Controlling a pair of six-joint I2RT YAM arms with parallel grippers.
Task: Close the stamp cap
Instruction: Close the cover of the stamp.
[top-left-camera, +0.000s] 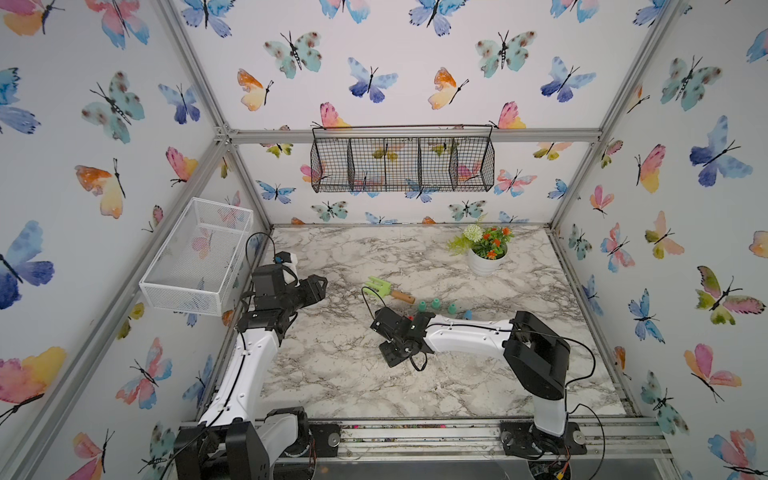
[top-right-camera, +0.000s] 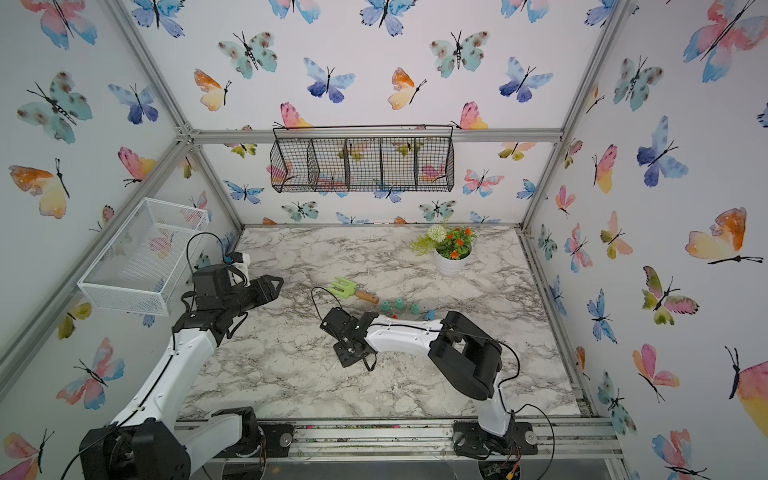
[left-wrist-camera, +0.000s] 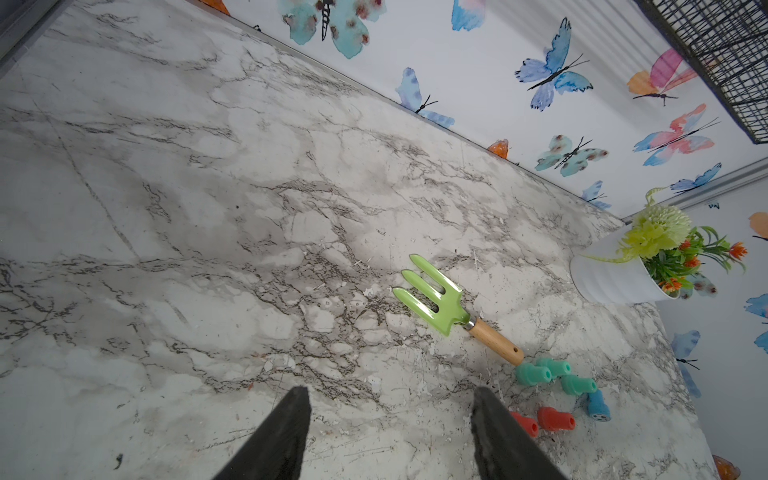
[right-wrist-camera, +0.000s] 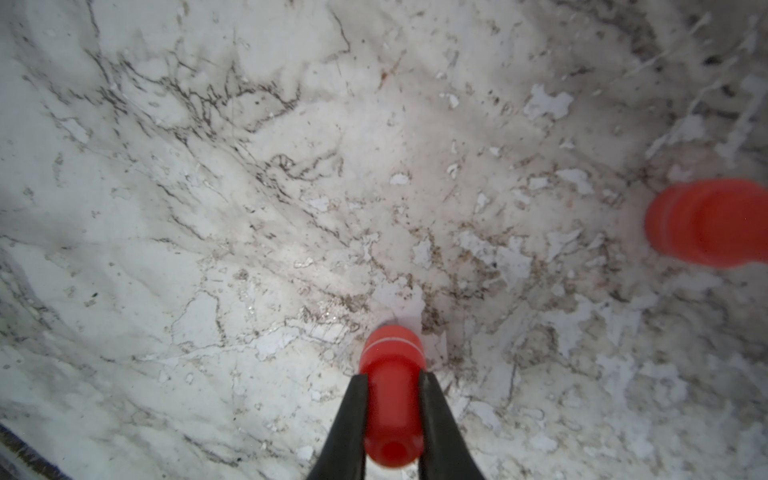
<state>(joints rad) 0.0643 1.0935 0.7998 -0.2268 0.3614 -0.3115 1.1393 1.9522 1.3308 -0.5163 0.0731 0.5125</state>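
Observation:
My right gripper (right-wrist-camera: 392, 375) is shut on a red stamp (right-wrist-camera: 392, 399), gripping its narrow neck. The stamp's broad end, ringed by a thin pale line, rests on the marble table (right-wrist-camera: 249, 208). I cannot tell the cap from the body. A second red stamp piece (right-wrist-camera: 706, 222) lies apart on the table. In both top views the right wrist covers most of the grip, and only a red spot (top-left-camera: 410, 318) shows. My left gripper (left-wrist-camera: 390, 392) hangs open over bare marble at the table's left (top-left-camera: 322, 286), well away from the red pieces (left-wrist-camera: 556, 419).
Three teal stamps (top-left-camera: 436, 303) and a blue one (top-left-camera: 467, 313) stand just behind the right wrist. A green garden fork with a wooden handle (top-left-camera: 384, 289) lies next to them. A white flower pot (top-left-camera: 484, 259) is at the back right. A white mesh basket (top-left-camera: 199, 257) hangs on the left wall.

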